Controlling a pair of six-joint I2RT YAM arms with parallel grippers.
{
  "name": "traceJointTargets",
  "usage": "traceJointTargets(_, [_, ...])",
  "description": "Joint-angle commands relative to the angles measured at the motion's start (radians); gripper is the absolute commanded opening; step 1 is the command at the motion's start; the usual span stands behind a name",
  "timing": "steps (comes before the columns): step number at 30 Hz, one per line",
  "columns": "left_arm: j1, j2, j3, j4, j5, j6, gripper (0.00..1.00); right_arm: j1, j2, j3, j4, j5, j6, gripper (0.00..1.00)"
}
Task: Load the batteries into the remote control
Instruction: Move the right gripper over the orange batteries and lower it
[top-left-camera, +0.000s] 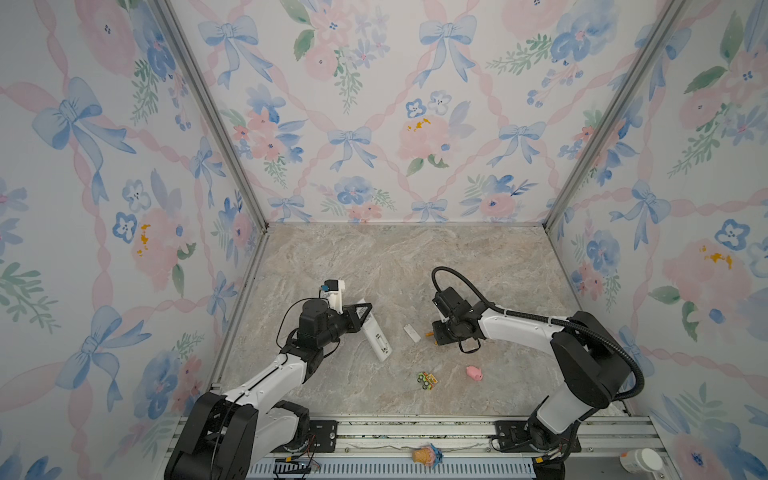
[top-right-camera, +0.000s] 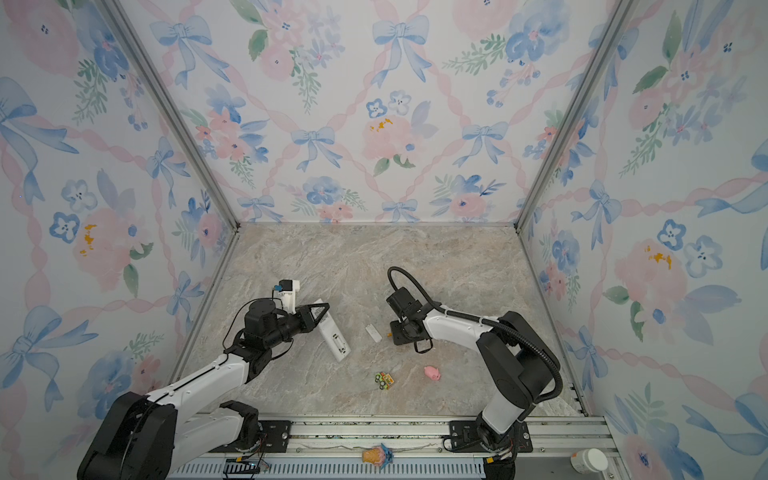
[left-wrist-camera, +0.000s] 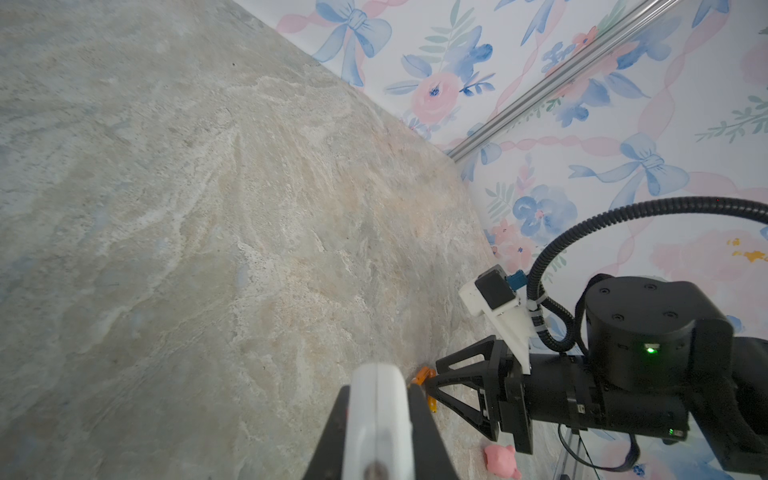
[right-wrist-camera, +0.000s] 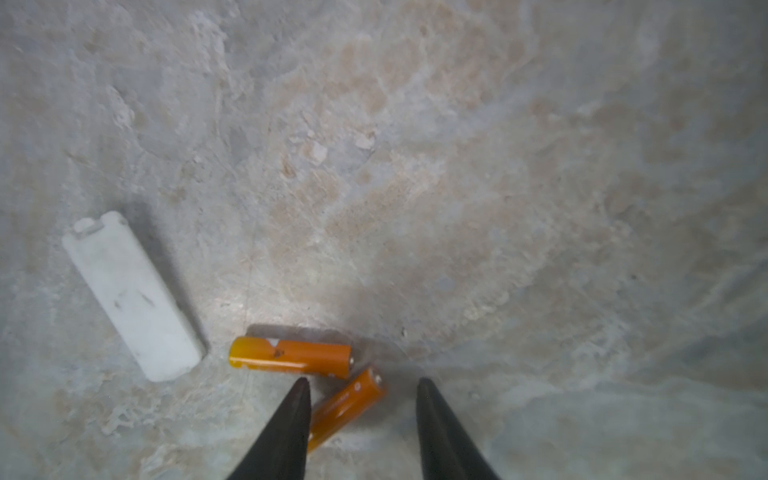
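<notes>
One marble-patterned table (top-left-camera: 415, 257) fills the floor of the flower-papered booth, and two arms reach over it from the near rail.

The left gripper (top-left-camera: 360, 313) is clenched on one end of the single white remote control (top-left-camera: 377, 336). The remote runs slantwise from the gripper toward the near edge, left of the table's middle. In the left wrist view a black finger (left-wrist-camera: 332, 424) presses against each side of the remote's white body. I cannot tell whether its free end touches the table.

The right gripper (right-wrist-camera: 363, 382) points down near the middle of the table with its fingers released and a clear gap between the two tips.

One white battery cover (right-wrist-camera: 133, 295) lies flat between the remote and the right gripper, apart from both.

Two orange batteries (right-wrist-camera: 291, 356) lie on the table just beside the cover, their ends nearly meeting at an angle. One lies just in front of the fingertips. The other (right-wrist-camera: 345, 409) sits in the gap between them, close against one finger and clear of the other.

Nearer the rail stand one green-orange toy car (top-left-camera: 427, 380) and one pink pig (top-left-camera: 474, 372), well apart from the batteries
</notes>
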Motion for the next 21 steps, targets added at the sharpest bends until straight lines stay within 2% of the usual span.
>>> traceJointTargets(1, [-0.003, -0.009, -0.003, 0.033, 0.014, -0.002, 0.00, -0.009, 0.020, -0.023, -0.001, 0.013, 0.012, 0.43])
traceJointTargets(21, [-0.004, -0.015, -0.010, 0.033, 0.009, -0.001, 0.00, 0.006, 0.017, -0.047, -0.022, 0.043, 0.006, 0.33])
